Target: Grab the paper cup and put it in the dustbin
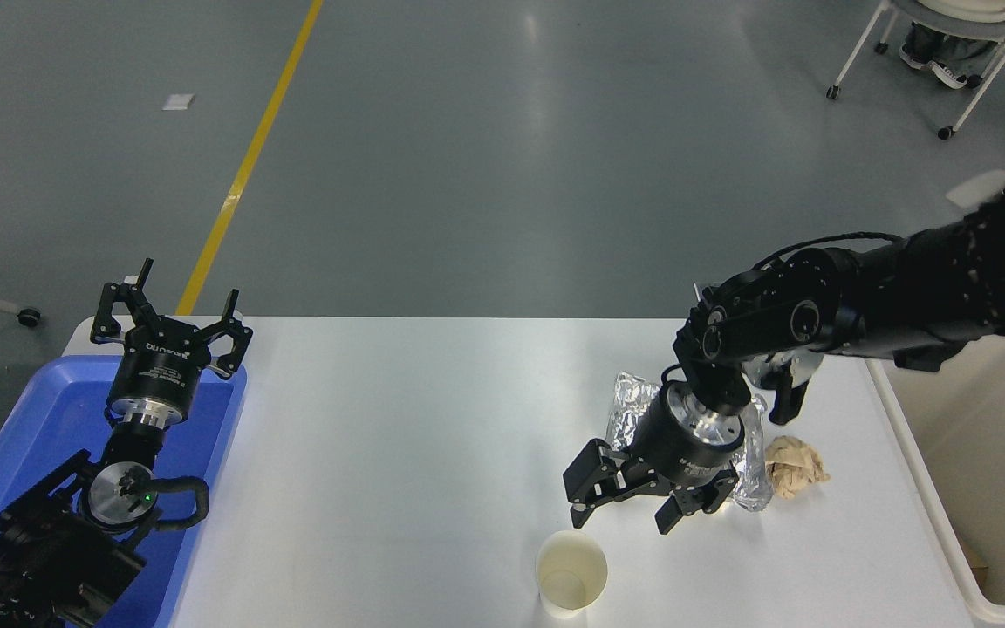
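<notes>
A small white paper cup (571, 574) with a cream inside stands upright near the table's front edge. My right gripper (622, 521) hangs open just above and slightly behind the cup, fingers pointing down and apart, holding nothing. The cream-white dustbin (974, 488) stands at the table's right end, partly covered by my right arm. My left gripper (171, 324) is parked open at the lower left, above the blue tray.
A crinkled silver foil packet (629, 410) lies behind the right gripper, mostly hidden by it. A crumpled brown paper ball (795, 467) sits beside it. The blue tray (23, 419) is at the left end. A wheeled chair stands on the floor at the top right.
</notes>
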Available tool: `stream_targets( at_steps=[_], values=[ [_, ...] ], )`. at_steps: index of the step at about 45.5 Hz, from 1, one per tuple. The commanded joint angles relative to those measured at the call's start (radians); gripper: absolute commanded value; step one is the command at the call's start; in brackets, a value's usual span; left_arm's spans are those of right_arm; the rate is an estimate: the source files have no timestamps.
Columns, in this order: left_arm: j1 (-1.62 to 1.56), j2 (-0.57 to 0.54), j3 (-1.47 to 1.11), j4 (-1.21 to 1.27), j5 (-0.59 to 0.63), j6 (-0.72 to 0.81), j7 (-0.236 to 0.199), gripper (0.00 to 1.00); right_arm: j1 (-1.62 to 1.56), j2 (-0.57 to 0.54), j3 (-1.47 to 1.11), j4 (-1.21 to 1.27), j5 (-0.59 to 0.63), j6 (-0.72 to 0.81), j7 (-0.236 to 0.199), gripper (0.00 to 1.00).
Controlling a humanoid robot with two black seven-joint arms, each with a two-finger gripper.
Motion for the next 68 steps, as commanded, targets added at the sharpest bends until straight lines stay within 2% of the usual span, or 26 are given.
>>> stream_targets(
  at_steps=[1,15,18,19,22,23,29,33,34,36,37,59,68],
  values=[
    [0.000,0.000,0.000,0.000,0.001,0.000,0.000,1.00,-0.129,0.003,0.052,-0.085,-0.051,-0.013,0.000,1.00],
    [0.000,0.000,0.000,0.000,0.001,0.000,0.000,1.00,-0.222,0.008,0.092,-0.156,-0.091,-0.013,0.003,1.00],
    [0.000,0.000,0.000,0.000,0.001,0.000,0.000,1.00,-0.235,0.006,0.097,-0.162,-0.100,-0.014,0.005,0.96],
    [0.000,0.000,0.000,0.000,0.001,0.000,0.000,1.00,-0.238,0.006,0.097,-0.165,-0.105,-0.014,0.005,0.90],
    [0.000,0.000,0.000,0.000,-0.001,0.000,0.000,1.00,-0.246,0.005,0.097,-0.174,-0.120,-0.014,0.011,0.61],
    [0.000,0.000,0.000,0.000,0.001,0.000,0.000,1.00,-0.249,0.005,0.097,-0.174,-0.128,-0.014,0.017,0.55],
    [0.000,0.000,0.000,0.000,-0.001,0.000,0.000,1.00,-0.258,0.005,0.089,-0.177,-0.171,-0.014,0.049,0.32],
    [0.000,0.000,0.000,0.000,0.001,0.000,0.000,1.00,-0.260,0.003,0.086,-0.177,-0.177,-0.013,0.054,0.25],
    [0.000,0.000,0.000,0.000,0.001,0.000,0.000,1.00,-0.258,0.003,0.086,-0.177,-0.177,-0.011,0.054,0.20],
    [0.000,0.000,0.000,0.000,0.001,0.000,0.000,1.00,-0.258,0.003,0.086,-0.177,-0.179,-0.011,0.054,0.02],
    [0.000,0.000,0.000,0.000,0.001,0.000,0.000,1.00,-0.258,0.003,0.086,-0.177,-0.179,-0.011,0.054,0.00],
    [0.000,0.000,0.000,0.000,0.001,0.000,0.000,1.00,-0.202,-0.009,0.077,-0.168,-0.171,0.006,0.054,0.00],
    [0.000,0.000,-0.002,0.000,0.001,0.000,0.000,1.00,0.063,-0.147,0.023,-0.042,-0.159,0.090,0.052,0.00]
  ],
)
